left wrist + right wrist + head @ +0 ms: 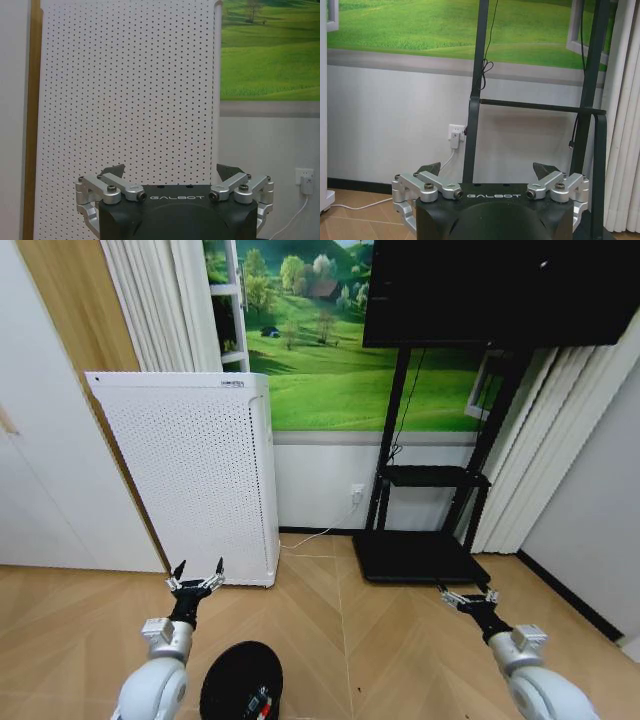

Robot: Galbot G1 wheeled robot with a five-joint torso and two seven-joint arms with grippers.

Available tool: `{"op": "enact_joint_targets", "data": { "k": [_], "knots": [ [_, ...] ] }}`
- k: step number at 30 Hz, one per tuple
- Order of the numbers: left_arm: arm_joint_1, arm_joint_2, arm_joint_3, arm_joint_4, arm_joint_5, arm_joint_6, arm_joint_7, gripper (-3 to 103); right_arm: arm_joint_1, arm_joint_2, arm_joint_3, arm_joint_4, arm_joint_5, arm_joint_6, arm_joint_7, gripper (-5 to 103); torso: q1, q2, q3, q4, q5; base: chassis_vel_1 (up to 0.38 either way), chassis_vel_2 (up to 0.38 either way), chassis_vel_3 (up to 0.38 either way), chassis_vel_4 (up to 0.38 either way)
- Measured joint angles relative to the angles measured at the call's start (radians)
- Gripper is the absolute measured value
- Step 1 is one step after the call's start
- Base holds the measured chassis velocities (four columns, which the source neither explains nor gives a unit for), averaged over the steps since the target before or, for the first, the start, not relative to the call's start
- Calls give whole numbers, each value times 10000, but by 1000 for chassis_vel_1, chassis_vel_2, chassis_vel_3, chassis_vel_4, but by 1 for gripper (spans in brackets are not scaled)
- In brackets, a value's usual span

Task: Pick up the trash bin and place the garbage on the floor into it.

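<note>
The black round trash bin (241,677) stands on the wooden floor, seen from above, close in front of me and just right of my left arm. A small red-and-white piece of garbage (259,705) shows within the bin's outline at its near side. My left gripper (197,571) (171,172) is open, held above the floor just beyond the bin and pointing at the white appliance. My right gripper (470,594) (487,170) is open too, far to the bin's right, facing the stand. Neither one holds anything.
A tall white perforated appliance (200,480) stands against the wall at the left. A black TV stand (420,552) with a flat base sits to the right, with a screen (500,290) above. A white cable (315,536) runs to a wall socket (357,491). Curtains (560,440) hang at the right.
</note>
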Motion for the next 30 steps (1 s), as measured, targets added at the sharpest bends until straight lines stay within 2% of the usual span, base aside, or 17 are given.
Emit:
{"op": "enact_joint_targets", "data": {
  "k": [25,30],
  "knots": [
    [44,-18,17,2,78,49,-26,100,0,0,0,0,0,0,0,100,5,17,10,0,1,0,0,0,0],
    [47,-18,17,-1,82,54,-31,100,0,0,0,0,0,0,0,100,61,226,161,-1,1,0,0,0,0]
  ]
}}
